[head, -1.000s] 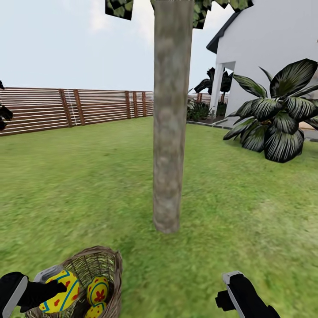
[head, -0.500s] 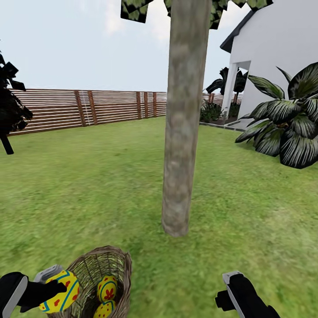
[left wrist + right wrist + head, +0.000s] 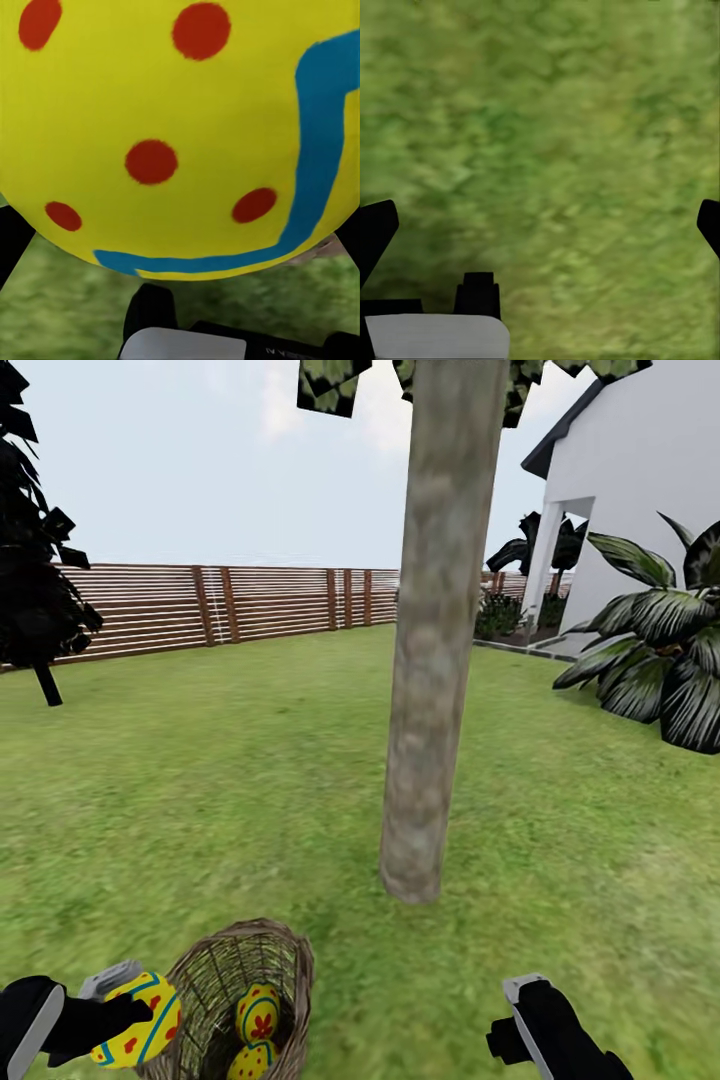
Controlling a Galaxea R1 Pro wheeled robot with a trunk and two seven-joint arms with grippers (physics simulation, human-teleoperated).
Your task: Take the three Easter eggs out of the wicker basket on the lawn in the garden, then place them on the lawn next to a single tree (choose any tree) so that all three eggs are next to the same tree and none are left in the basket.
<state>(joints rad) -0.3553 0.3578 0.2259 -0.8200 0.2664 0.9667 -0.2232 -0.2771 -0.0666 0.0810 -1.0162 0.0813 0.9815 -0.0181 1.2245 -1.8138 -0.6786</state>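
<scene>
Lawn (image 3: 200, 780) is spreading wide and flat all around, open grass on every side of the tree (image 3: 430, 660), whose trunk is standing ahead and to the right of the left claw (image 3: 125, 1020). That claw is gripping one Easter egg (image 3: 140, 1020), hanging just left of the wicker basket (image 3: 285, 970), so it is the nearer arm and the drop looks to lie forward and rightward toward the trunk base. Two more eggs (image 3: 257, 1015) are sitting inside the basket, one above the other. Right claw (image 3: 525, 1030) is hovering empty over bare grass, fingers spread wide.
</scene>
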